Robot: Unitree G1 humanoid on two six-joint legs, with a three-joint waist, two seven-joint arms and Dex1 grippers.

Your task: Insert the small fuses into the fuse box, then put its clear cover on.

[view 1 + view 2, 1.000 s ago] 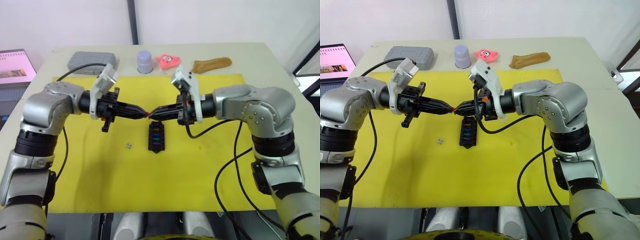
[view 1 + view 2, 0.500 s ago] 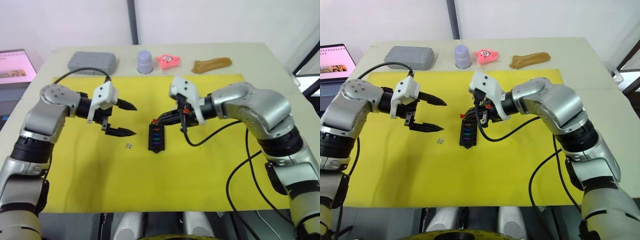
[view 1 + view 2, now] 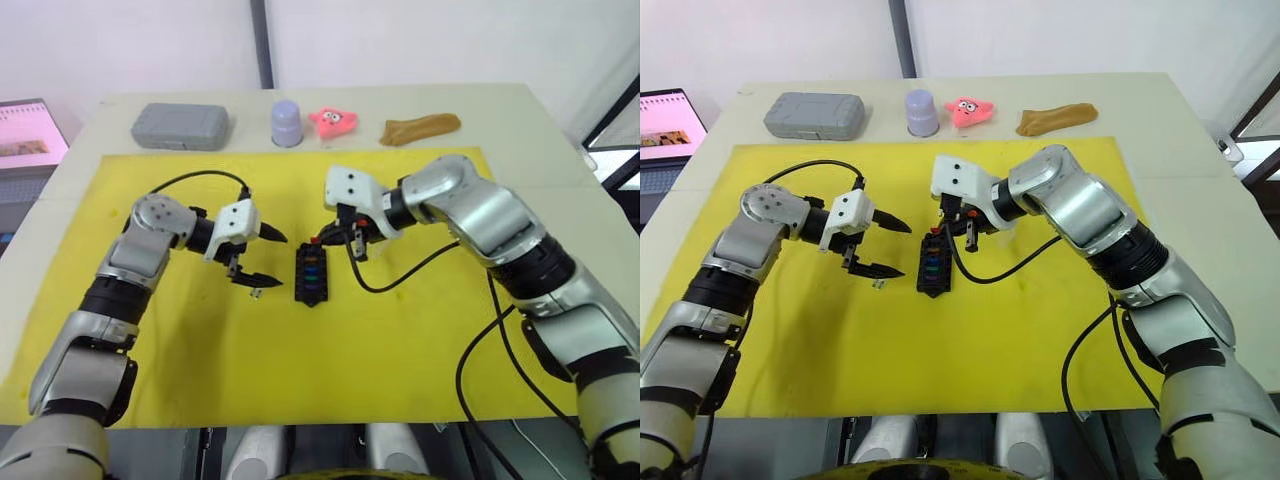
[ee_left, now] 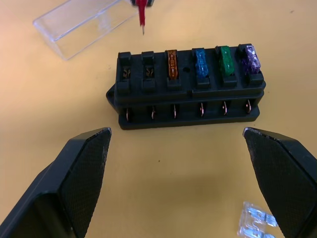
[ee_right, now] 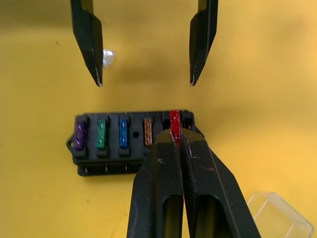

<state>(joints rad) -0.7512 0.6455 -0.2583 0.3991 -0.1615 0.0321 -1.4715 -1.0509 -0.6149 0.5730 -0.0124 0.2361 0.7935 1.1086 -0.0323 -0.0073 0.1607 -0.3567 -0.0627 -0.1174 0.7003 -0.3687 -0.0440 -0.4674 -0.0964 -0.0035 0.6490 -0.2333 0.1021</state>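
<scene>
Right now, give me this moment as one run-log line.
right gripper: shut on red fuse over black fuse box | left gripper: open near pale fuse | four fuses seated | clear cover: off

Each arm is built from rounded, silver-grey metallic housings joined by black ring-shaped joint bands. The shoulder and elbox housings are smooth and bulbous; small dark fastener points show on the right elbow housing. The forearm sections near the lower frame edge alternate grey shells with black collars. A thin black cable loops free along each arm, from the wrist back toward the upper arm. Each wrist carries a white, angular plastic block. The left pincer (image 3: 262,257) and the right pincer (image 3: 320,240) each have two black tapered fingers; the inner faces of the left fingers (image 4: 84,163) carry a fine cross-hatched grip texture.
</scene>
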